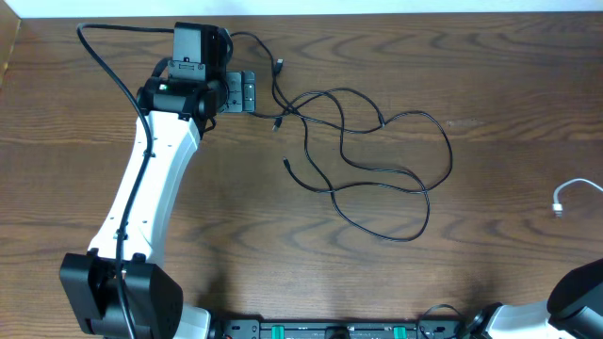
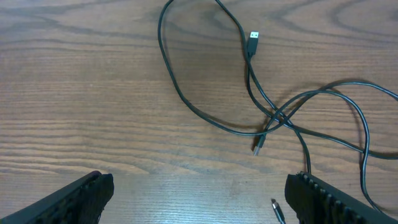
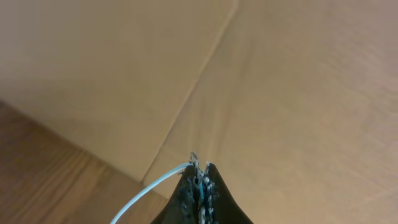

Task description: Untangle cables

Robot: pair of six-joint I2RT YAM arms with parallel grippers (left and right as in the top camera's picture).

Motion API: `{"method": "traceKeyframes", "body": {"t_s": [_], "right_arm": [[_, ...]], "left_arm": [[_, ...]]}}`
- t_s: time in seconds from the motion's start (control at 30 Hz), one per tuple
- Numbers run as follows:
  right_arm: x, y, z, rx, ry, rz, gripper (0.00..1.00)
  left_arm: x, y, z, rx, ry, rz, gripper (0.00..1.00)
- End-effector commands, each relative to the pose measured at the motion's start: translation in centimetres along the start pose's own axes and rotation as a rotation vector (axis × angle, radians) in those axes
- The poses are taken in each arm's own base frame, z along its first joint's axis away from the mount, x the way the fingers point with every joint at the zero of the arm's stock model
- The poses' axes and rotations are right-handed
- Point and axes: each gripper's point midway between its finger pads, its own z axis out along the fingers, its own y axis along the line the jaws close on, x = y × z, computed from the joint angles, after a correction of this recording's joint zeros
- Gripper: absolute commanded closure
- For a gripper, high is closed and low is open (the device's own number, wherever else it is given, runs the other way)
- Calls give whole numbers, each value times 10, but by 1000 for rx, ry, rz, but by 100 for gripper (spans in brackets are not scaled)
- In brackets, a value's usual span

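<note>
Thin black cables (image 1: 386, 169): 1 loose tangle, centre of overhead frame, on brown wooden table (image 1: 490, 85). Left gripper (image 2: 199, 202): fingers wide apart, empty, just left of tangle. Right gripper (image 3: 200, 177): fingers pressed together, clamped on thin white wire (image 3: 146, 193), lower right.

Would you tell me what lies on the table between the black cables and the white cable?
Nothing: the overhead view shows only bare wooden table between the black cables and the white cable.

Left arm (image 1: 141, 188) white with black joints, black cord (image 1: 113, 80); right arm (image 1: 577, 294) seemingly alike.
</note>
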Motion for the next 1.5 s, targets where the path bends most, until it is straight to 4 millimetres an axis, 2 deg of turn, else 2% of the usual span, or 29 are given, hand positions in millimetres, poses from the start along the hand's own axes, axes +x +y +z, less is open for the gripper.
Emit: {"method": "traceKeyframes", "body": {"t_s": [0.0, 0.13, 0.3, 0.4, 0.5, 0.63, 0.87, 1.0, 1.2, 1.47], "right_arm": [[-20, -14, 0, 3, -67, 83, 99], [-54, -1, -5, -98, -207, 156, 99], [-84, 10, -15, -206, -331, 202, 99], [-83, 11, -15, -214, -325, 229, 99], [-71, 21, -8, -232, -285, 209, 99], [-42, 39, 10, -247, -196, 156, 99], [36, 74, 56, -259, 12, 45, 98], [82, 89, 73, -267, 131, -3, 99], [133, 96, 93, -259, 256, -22, 99], [182, 103, 106, -347, 384, 7, 83]], "left_arm": [[1, 1, 2, -7, 6, -2, 7], [1, 1, 2, -7, 6, -2, 7], [1, 1, 2, -7, 6, -2, 7], [1, 1, 2, -7, 6, -2, 7], [1, 1, 2, -7, 6, -2, 7], [1, 1, 2, -7, 6, -2, 7], [1, 1, 2, -7, 6, -2, 7], [1, 1, 2, -7, 6, -2, 7], [1, 1, 2, -7, 6, -2, 7], [1, 1, 2, -7, 6, -2, 7]]}}
